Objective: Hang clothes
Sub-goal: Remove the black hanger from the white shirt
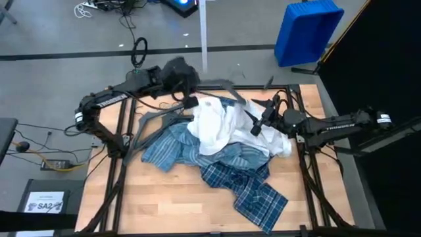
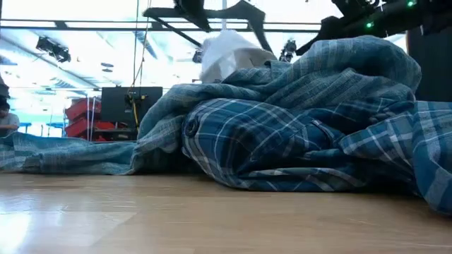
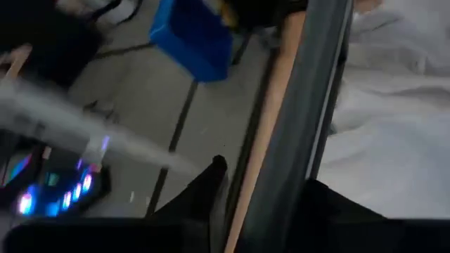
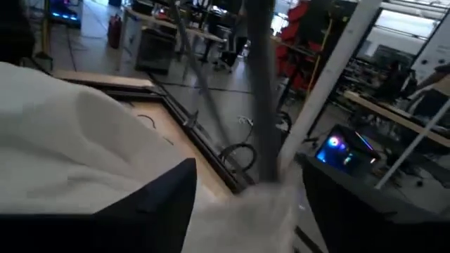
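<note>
Left gripper (image 1: 191,103) clenched on the dark hanger (image 1: 217,84), right gripper (image 1: 258,125) open at the white shirt (image 1: 220,125) atop the table (image 1: 171,197) pile, seemingly to thread it.

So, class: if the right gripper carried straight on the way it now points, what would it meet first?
Most likely the white shirt. In the high view the right gripper points leftward at the pile, and its wrist view shows white cloth right at its fingers, with a hanger beyond. Depth is uncertain.
</note>
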Controlling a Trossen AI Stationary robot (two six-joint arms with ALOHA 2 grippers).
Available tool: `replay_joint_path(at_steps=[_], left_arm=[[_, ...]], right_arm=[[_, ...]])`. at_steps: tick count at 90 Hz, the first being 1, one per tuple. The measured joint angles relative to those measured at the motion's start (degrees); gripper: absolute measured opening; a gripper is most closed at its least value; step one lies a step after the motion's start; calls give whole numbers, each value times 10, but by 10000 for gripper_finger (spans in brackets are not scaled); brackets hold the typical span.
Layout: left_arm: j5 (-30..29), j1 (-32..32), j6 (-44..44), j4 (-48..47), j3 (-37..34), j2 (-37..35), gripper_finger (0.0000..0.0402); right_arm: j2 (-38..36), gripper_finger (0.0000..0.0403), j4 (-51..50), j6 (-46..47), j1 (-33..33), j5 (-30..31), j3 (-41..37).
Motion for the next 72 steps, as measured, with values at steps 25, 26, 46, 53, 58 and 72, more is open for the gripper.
replay_joint_path(at_steps=[25,26,46,53,58,72], left_arm=[[57,39,-75,11,-63,-99,85],[64,39,-79,9,-67,-102,85],[89,41,-186,5,-172,-170,85],[60,42,-219,59,-234,-213,85],[54,42,-247,105,-282,-253,85],[30,51,-356,135,-406,-359,85]], right_arm=[[0,217,6,0,-26,-34,0],[0,216,7,0,-27,-36,0],[0,201,9,-4,-47,-43,0],[0,197,10,-4,-49,-47,0],[0,196,10,-4,-50,-49,0],[0,194,10,-5,-49,-49,0]])
